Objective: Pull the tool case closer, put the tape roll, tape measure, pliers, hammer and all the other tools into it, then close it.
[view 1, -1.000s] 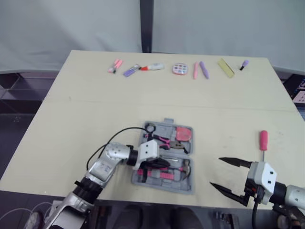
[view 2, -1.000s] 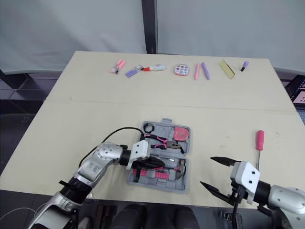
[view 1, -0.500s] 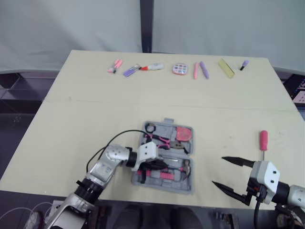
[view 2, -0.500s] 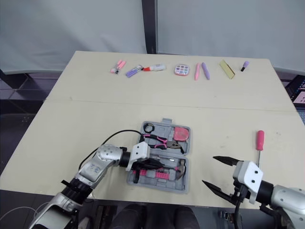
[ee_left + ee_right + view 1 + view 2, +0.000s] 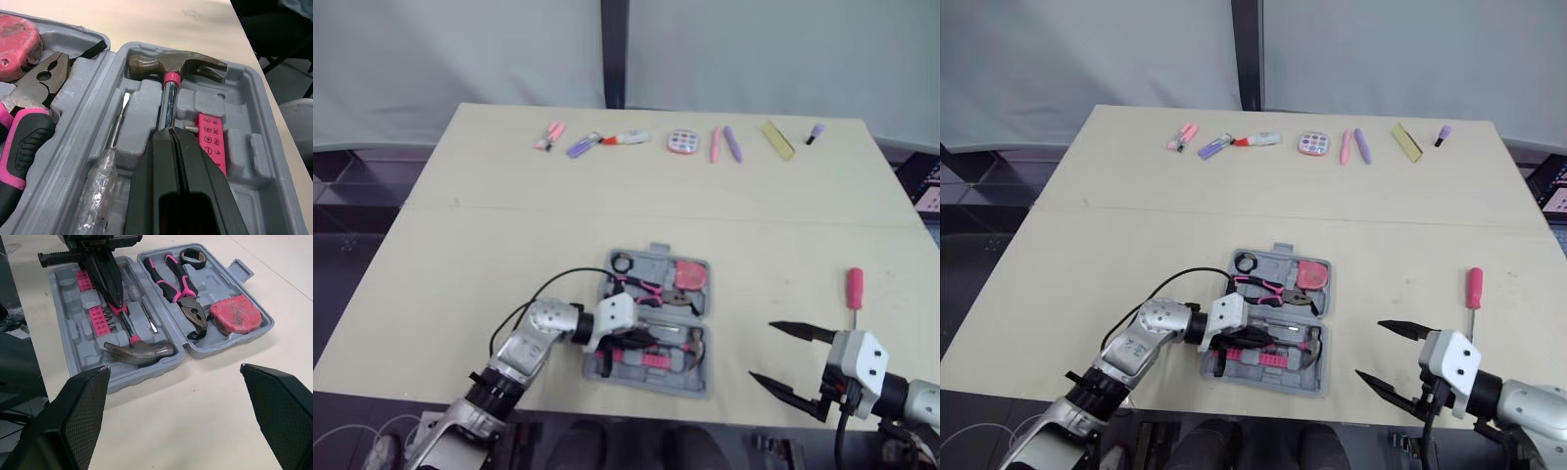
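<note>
The grey tool case (image 5: 697,377) lies open near the table's front edge. Its far half holds the black tape roll (image 5: 193,257), pink-handled pliers (image 5: 178,289) and red tape measure (image 5: 237,318). The near half holds the hammer (image 5: 176,66), a clear-handled screwdriver (image 5: 115,142) and a pink bit strip (image 5: 211,142). My left gripper (image 5: 171,131) is shut, its fingers pressed together on top of the hammer's handle. A pink-handled screwdriver (image 5: 853,289) lies on the table right of the case. My right gripper (image 5: 762,351) hangs open at the front right, nearer than that screwdriver.
A row of small items lines the far edge: pink and purple markers (image 5: 568,142), a round pink piece (image 5: 682,141), two pens (image 5: 724,144), a yellow strip (image 5: 778,139). The case sits close to the front edge of the table (image 5: 460,294).
My left gripper has drawn back slightly along the hammer handle. The right gripper has drifted a little to the right, still open.
</note>
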Action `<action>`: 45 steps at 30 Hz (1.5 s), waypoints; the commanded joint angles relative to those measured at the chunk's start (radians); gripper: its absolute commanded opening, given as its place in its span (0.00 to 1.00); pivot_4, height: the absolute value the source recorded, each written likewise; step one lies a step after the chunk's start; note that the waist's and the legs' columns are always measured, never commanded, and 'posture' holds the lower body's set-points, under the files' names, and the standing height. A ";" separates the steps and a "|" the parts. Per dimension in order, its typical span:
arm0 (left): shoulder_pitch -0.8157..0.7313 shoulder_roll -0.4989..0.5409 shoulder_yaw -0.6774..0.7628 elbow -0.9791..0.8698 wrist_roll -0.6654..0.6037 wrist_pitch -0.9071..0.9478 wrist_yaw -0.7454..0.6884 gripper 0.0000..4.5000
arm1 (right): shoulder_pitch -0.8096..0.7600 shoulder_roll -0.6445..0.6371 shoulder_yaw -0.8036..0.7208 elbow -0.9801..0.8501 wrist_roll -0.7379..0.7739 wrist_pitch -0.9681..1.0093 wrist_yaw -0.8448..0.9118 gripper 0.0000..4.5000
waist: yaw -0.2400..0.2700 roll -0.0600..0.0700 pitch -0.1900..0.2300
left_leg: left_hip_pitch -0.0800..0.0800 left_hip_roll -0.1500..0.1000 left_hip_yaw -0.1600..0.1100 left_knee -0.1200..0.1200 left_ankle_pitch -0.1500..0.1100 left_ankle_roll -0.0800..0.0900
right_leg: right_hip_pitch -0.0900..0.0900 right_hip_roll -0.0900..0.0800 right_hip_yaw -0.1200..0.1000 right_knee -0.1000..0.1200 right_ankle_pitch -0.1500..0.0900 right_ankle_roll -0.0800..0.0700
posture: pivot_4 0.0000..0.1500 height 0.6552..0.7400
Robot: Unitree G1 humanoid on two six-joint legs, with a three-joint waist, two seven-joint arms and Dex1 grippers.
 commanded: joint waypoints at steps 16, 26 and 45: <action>0.028 0.001 -0.024 0.088 0.048 -0.021 0.026 0.00 | 0.001 -0.002 -0.032 -0.042 0.019 0.012 -0.002 1.00 | 0.001 0.005 -0.004 | 0.002 0.000 0.000 0.000 0.000 0.000 | 0.002 0.000 0.000 0.000 0.000 0.000 | 1.00 1.00; 0.039 0.003 -0.054 0.139 0.085 -0.034 0.047 0.00 | 0.001 -0.003 -0.037 -0.045 0.021 0.014 -0.001 1.00 | 0.001 0.006 -0.008 | 0.003 0.000 0.000 0.000 0.000 0.000 | 0.003 0.000 0.000 -0.001 0.000 0.000 | 1.00 1.00; 0.052 -0.008 -0.078 0.252 0.117 -0.041 0.067 0.00 | 0.007 -0.008 -0.050 -0.050 0.029 0.019 0.004 1.00 | 0.001 0.007 -0.032 | 0.017 0.000 0.000 -0.006 -0.001 0.002 | 0.022 0.000 0.001 -0.018 0.000 0.000 | 1.00 1.00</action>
